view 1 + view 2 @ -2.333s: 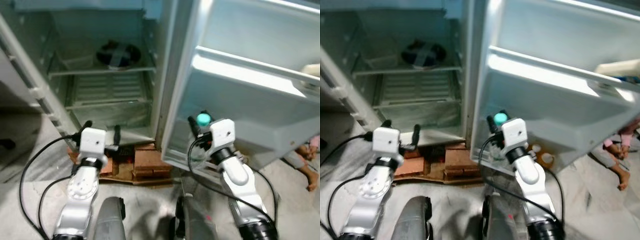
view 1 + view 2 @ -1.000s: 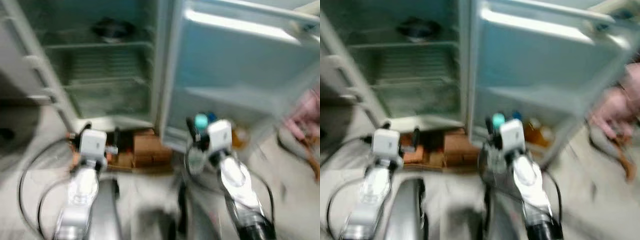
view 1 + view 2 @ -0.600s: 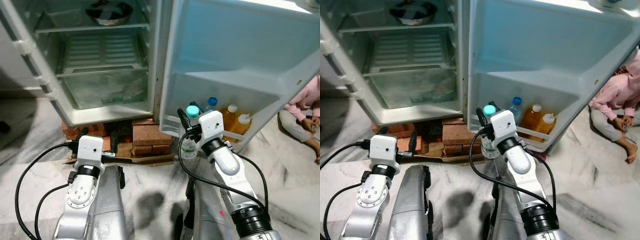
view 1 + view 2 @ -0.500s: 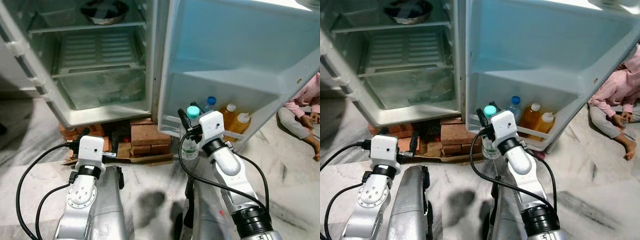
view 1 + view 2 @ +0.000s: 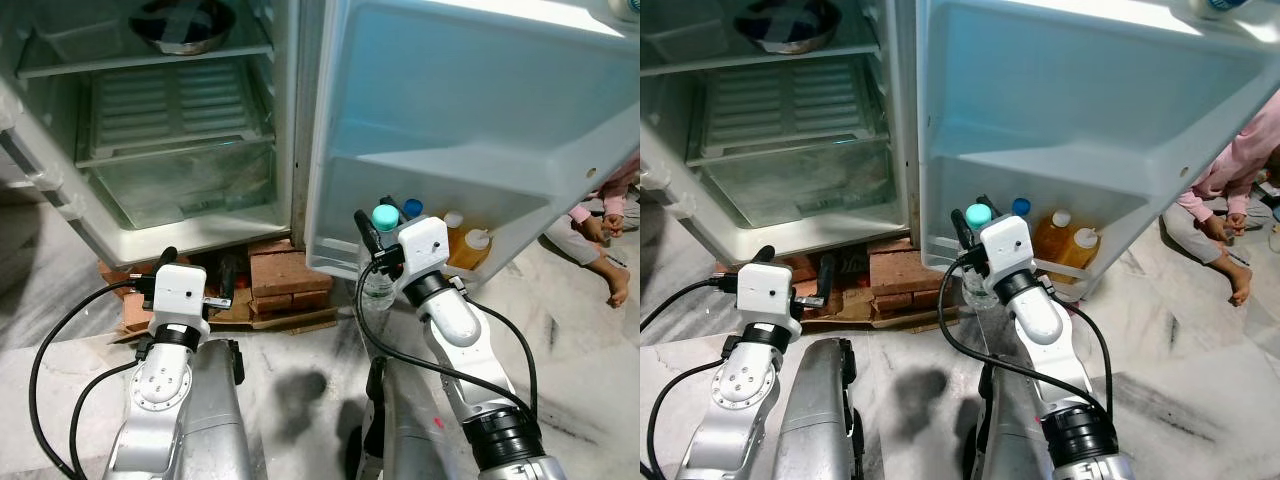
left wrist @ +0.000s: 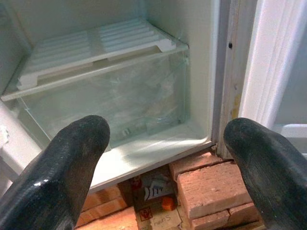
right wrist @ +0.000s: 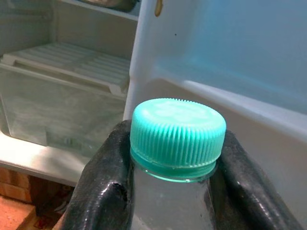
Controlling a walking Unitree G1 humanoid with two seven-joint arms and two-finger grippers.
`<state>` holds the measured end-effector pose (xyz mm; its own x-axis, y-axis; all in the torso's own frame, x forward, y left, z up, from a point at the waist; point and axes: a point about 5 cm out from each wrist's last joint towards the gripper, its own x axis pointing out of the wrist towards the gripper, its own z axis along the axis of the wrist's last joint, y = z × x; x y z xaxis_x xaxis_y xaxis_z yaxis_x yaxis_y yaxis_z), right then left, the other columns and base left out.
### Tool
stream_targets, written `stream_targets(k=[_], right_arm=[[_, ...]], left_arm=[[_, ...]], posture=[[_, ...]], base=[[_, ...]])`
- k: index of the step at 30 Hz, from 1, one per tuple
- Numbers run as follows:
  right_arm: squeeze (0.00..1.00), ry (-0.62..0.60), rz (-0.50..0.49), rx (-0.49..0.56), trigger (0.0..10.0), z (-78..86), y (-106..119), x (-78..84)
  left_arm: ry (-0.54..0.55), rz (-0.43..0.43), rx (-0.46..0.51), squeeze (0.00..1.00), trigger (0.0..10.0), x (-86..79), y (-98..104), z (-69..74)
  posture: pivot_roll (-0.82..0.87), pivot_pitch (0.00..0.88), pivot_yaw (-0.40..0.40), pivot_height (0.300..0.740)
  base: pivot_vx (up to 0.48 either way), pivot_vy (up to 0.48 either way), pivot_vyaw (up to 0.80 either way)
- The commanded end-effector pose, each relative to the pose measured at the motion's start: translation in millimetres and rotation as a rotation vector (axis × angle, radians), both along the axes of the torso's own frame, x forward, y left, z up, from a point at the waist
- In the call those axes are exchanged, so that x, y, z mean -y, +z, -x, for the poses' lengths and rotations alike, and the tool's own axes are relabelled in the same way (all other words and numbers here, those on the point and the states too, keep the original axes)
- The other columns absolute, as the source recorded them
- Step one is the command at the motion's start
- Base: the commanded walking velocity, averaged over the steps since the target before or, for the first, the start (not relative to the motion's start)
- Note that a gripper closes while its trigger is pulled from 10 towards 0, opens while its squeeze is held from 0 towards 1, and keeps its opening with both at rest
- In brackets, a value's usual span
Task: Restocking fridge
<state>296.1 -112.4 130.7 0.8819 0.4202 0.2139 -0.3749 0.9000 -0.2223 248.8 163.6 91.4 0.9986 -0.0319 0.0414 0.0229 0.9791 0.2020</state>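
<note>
Nearest the robot, the right pincer [image 5: 377, 232] is clamped on a clear water bottle [image 7: 175, 194] just below its teal cap [image 7: 178, 132], one black finger [image 7: 103, 184] pressed to each side of the neck; gripping high like this probably lets the body hang upright so it can be lowered straight into a rack. The bottle sits in front of the lower door shelf [image 5: 1080, 275] of the open fridge door [image 5: 470, 110], close to its outer rail, and judging by that the step in hand is carrying it in to join the stock. The left pincer [image 5: 198, 272] is held low over the marble floor [image 5: 300, 350] with its fingers [image 6: 62, 165] spread wide and nothing between them, pointed towards the crisper drawer [image 6: 105, 103] and the bricks [image 6: 211, 184] propping up the fridge. Further off, the door shelf already carries a blue-capped bottle [image 5: 1021, 208] and two amber bottles [image 5: 1058, 240]. Deeper in the cabinet, a dark bowl [image 5: 180, 22] rests on an upper shelf. A person in pink [image 5: 1235, 165] sits on the floor beyond the door, well apart from the arms.
</note>
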Motion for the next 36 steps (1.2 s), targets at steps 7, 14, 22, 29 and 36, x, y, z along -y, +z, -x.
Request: stream_targets(k=[7, 14, 22, 29, 36], right_arm=[[0.00, 0.011, -0.002, 0.026, 10.0, -0.7, 3.4, -3.2], [0.00, 0.019, 0.000, 0.032, 10.0, 0.3, 4.1, -4.6], [0.00, 0.024, 0.005, 0.034, 10.0, 0.9, 3.3, -5.5], [0.00, 0.036, 0.006, 0.029, 10.0, 2.7, 1.0, -7.9], [0.00, 0.085, 0.008, 0.010, 10.0, 4.9, -3.8, -15.5]], left_arm=[[0.000, -0.001, -0.021, 0.00, 10.0, -0.5, -3.0, 2.6], [-0.001, -0.005, -0.022, 0.00, 10.0, -0.4, -3.1, 2.1], [-0.005, -0.005, -0.025, 0.00, 10.0, -0.5, -3.7, 1.6], [0.005, 0.004, -0.028, 0.00, 10.0, -0.9, -3.9, 1.1], [0.021, -0.007, -0.036, 0.00, 10.0, -1.7, -5.8, 4.2]], posture=[[0.10, 0.174, -0.065, 0.552], [0.10, 0.171, -0.064, 0.552], [0.10, 0.164, -0.061, 0.552], [0.10, 0.164, -0.063, 0.552], [0.11, 0.173, -0.064, 0.552]], base=[[0.312, 0.000, 0.00], [0.256, 0.000, 0.00], [0.309, 0.000, 0.00], [0.145, 0.000, 0.00], [0.000, 0.000, 0.00]])
